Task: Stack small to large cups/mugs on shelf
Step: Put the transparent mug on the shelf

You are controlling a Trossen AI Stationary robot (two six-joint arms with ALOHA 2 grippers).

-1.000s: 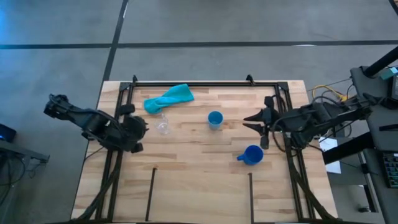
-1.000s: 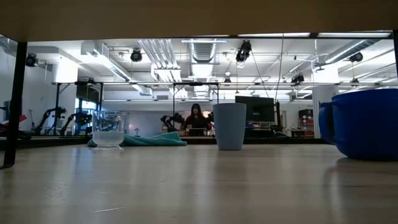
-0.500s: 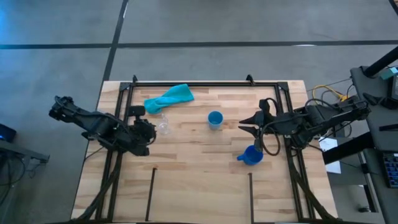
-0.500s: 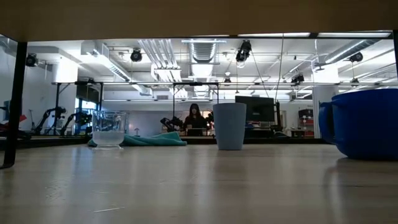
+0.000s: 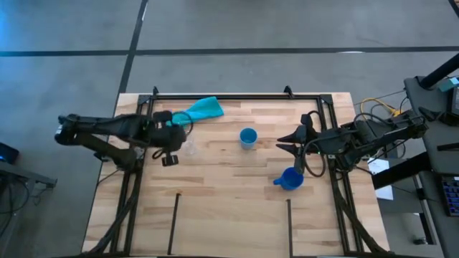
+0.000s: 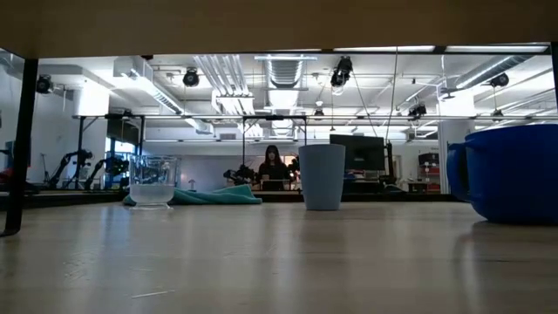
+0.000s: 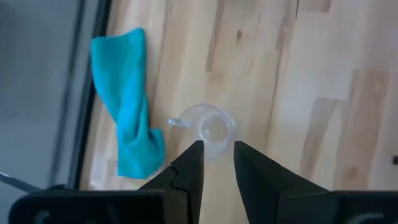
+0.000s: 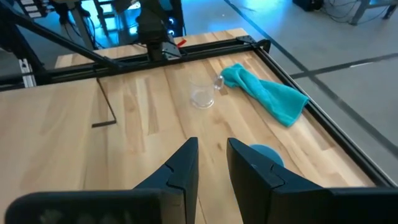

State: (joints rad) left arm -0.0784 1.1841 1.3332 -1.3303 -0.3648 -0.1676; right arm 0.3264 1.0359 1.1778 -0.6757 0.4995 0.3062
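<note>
Since the earlier frame, the left arm has been swung toward the far edge of the tabletop (image 5: 215, 193), and its gripper (image 5: 169, 147) is now positioned just beside the clear cup (image 5: 188, 146). The right arm has been left almost unchanged.

The shelf (image 5: 231, 226), bounded by two short black rods, is located at the near edge of the tabletop and carries nothing.

The right gripper (image 5: 294, 147) is held over the right side of the tabletop, between the light blue cup (image 5: 248, 137) and the dark blue mug (image 5: 289, 178), touching neither. In the right wrist view its jaws are seen slightly parted, with nothing between them.

In the left wrist view the jaws of the left gripper are seen narrowly parted above the clear cup (image 7: 211, 129), which is not gripped.

A teal cloth (image 5: 195, 112) is laid near the far left corner, just beyond the clear cup.

The dark blue mug stands nearest the shelf, on the right. The light blue cup stands upright near the centre. The clear cup stands upright to the left, well apart from the other two.
</note>
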